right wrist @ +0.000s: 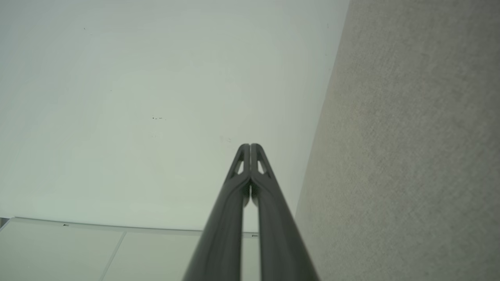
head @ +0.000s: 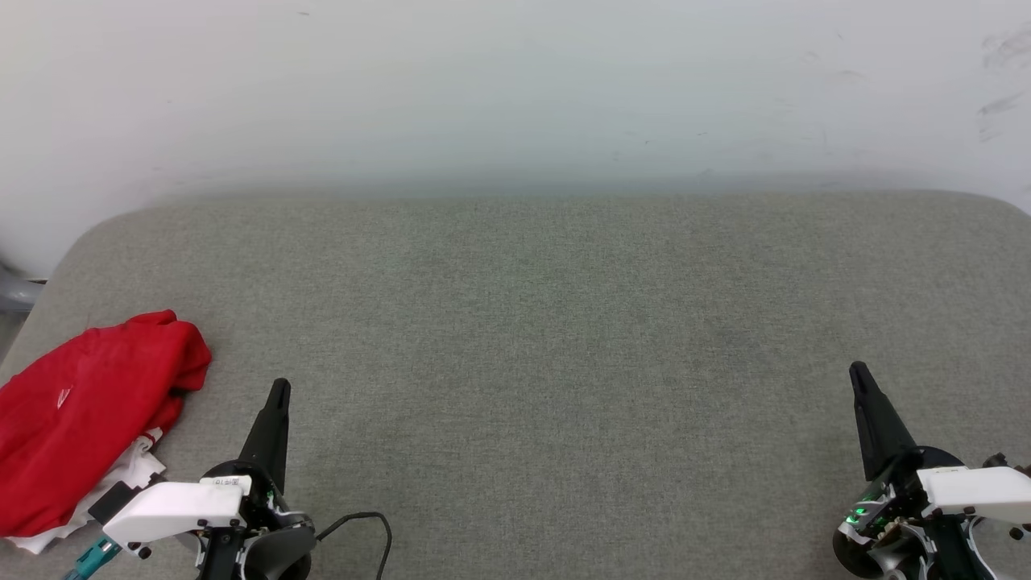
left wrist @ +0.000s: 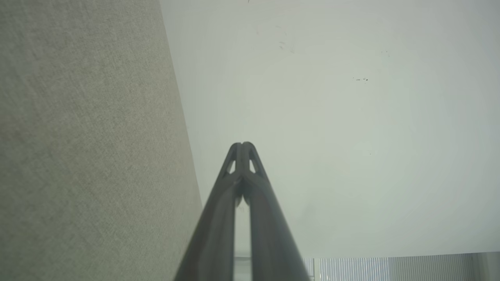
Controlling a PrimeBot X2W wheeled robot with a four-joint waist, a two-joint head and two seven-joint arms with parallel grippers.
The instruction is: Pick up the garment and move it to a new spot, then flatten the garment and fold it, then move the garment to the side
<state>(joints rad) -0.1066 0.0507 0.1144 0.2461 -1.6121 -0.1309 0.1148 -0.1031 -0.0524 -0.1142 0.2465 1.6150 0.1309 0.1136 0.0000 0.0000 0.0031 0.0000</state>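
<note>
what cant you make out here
- Head view: the garment is bunched and cut off by the left edge, so its full shape is hidden.
- Head view: its white logo is too small to read.
- Head view: the left arm covers the garment's lower corner.

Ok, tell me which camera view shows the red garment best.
The head view: the garment lies crumpled, red with some white at its lower edge, at the left of the grey surface, beside the left gripper. Both wrist views look along shut fingers at wall and grey surface, away from it.
</note>
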